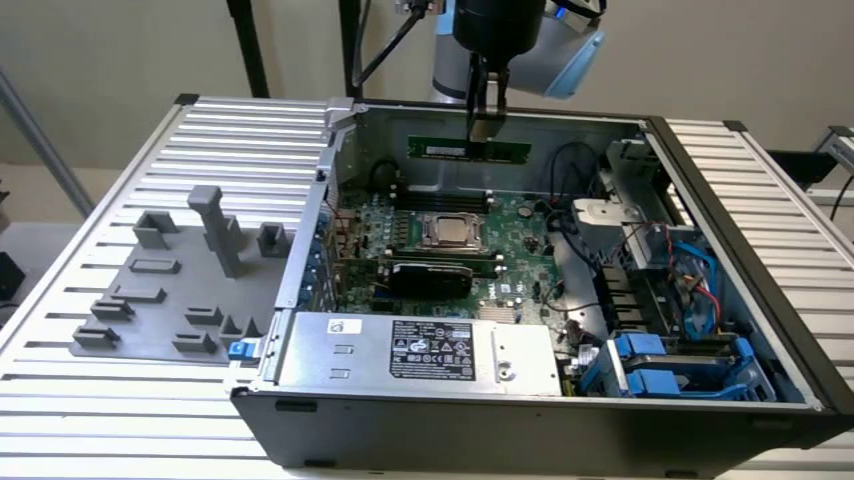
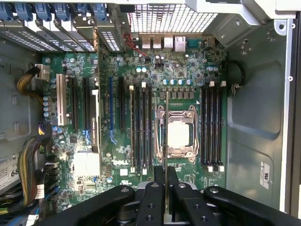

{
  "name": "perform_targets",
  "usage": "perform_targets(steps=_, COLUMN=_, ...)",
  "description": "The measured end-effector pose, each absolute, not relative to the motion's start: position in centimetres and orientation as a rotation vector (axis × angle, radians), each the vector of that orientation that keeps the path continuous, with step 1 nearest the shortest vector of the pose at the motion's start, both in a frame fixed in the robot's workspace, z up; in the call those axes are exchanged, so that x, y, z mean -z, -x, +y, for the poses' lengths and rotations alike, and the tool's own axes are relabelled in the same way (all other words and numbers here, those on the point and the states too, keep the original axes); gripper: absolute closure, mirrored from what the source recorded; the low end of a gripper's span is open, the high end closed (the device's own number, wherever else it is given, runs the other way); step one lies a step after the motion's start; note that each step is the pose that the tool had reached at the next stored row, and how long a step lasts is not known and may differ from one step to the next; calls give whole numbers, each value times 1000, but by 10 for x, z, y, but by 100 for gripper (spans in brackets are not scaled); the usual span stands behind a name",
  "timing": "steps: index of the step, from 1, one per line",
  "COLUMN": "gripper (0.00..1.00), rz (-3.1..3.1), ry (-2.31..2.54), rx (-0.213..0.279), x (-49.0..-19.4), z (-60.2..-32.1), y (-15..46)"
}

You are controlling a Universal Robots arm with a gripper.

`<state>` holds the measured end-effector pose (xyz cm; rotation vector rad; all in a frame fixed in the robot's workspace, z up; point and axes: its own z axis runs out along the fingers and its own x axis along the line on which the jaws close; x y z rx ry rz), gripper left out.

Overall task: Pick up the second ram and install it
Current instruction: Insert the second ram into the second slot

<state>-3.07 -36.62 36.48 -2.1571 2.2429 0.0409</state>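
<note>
In the exterior view the second ram, a narrow green stick, hangs level inside the open computer case near its far wall. My gripper is shut on its upper edge from above. The stick is clear of the motherboard and its memory slots. In the wrist view the ram appears edge-on as a thin line. It runs out from between my black fingers and crosses the processor socket. Empty black memory slots lie on one side of the socket, and more slots lie on the other.
A black expansion card stands across the board below the processor. The power supply fills the case's near side, with blue drive bays and cables at the exterior view's right. A grey fixture tray sits on the slatted table at the exterior view's left.
</note>
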Motion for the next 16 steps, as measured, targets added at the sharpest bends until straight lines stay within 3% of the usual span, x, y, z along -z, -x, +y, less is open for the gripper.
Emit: perform_targets(steps=16, gripper=86, rz=2238, ry=2163, rx=-42, x=-344, z=-380, y=33)
